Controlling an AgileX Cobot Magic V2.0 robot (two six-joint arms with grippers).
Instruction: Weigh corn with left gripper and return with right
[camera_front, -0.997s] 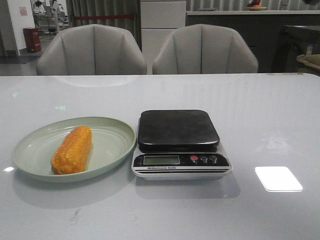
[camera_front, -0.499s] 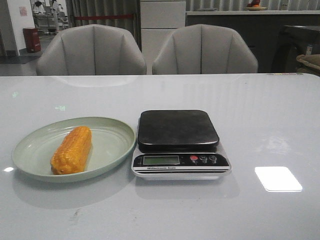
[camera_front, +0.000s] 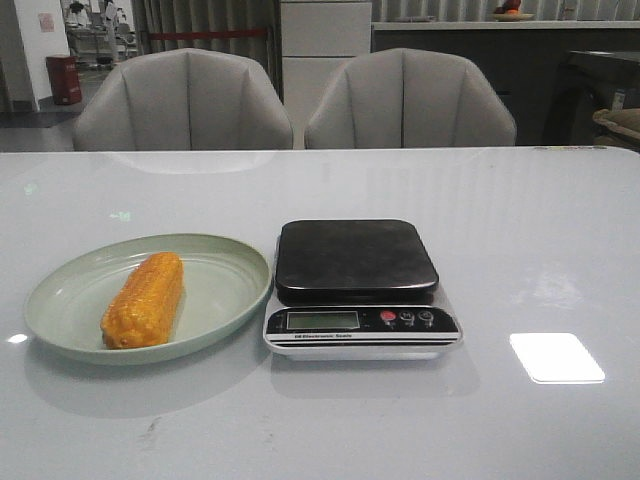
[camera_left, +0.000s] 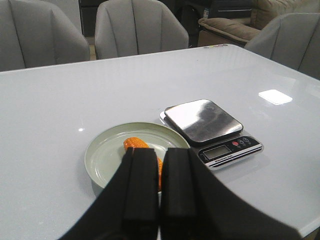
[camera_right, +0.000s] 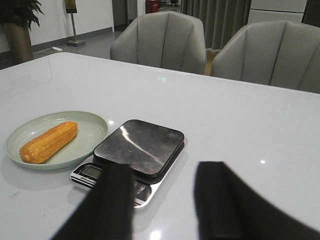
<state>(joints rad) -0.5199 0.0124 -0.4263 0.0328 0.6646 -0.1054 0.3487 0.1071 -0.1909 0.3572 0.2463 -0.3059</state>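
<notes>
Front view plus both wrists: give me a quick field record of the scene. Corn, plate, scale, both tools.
corn: lying on its side in the plate
plate: pale green, on the table left of the scale, rim next to the scale's edge
scale: platform bare, nothing on it
scale display: too small to read
left tool: shut, fingers together, held above the table short of the plate, holding nothing
right tool: open, above the table near the scale, holding nothing
task stage: weighing done

The glossy white table (camera_front: 520, 200) carries a plate (camera_front: 225, 290) touching, seemingly, a scale (camera_front: 360, 290).
</notes>
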